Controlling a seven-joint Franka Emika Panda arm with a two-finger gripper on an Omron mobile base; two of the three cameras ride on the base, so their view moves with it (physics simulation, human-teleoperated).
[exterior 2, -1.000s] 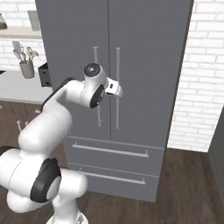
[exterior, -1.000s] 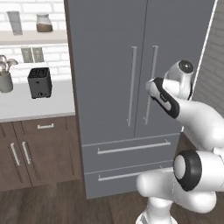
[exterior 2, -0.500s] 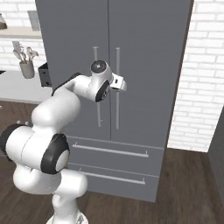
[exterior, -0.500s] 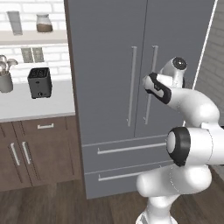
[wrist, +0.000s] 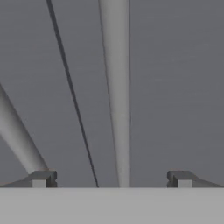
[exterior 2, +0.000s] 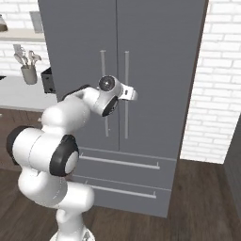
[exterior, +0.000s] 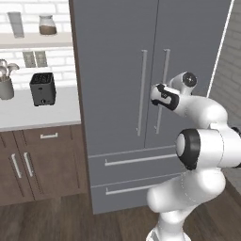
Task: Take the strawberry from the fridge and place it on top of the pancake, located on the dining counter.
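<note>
The grey fridge [exterior: 117, 70] stands with both doors shut, also seen from the other side as the fridge [exterior 2: 160, 52]. My gripper [wrist: 111, 178] is open just in front of the right door's silver bar handle [wrist: 117, 87], which runs up between my two fingertips without touching them. The door seam and the left door's handle [wrist: 17, 135] lie to the left in the hand view. From the base cameras the gripper [exterior: 153, 95] [exterior 2: 135, 95] hovers at mid-height of the handles. The strawberry is hidden behind the shut doors. The pancake and the dining counter are out of view.
Two fridge drawers [exterior: 127, 162] sit below the doors. Left of the fridge is a wall countertop with a black toaster [exterior: 42, 88] and a utensil holder [exterior: 5, 85] over brown cabinets [exterior: 42, 160]. A white brick wall [exterior 2: 221, 84] flanks the fridge on the right.
The arm has stretched forward and carried the gripper closer to the fridge doors, up to the right door's handle. The doors have stayed shut.
</note>
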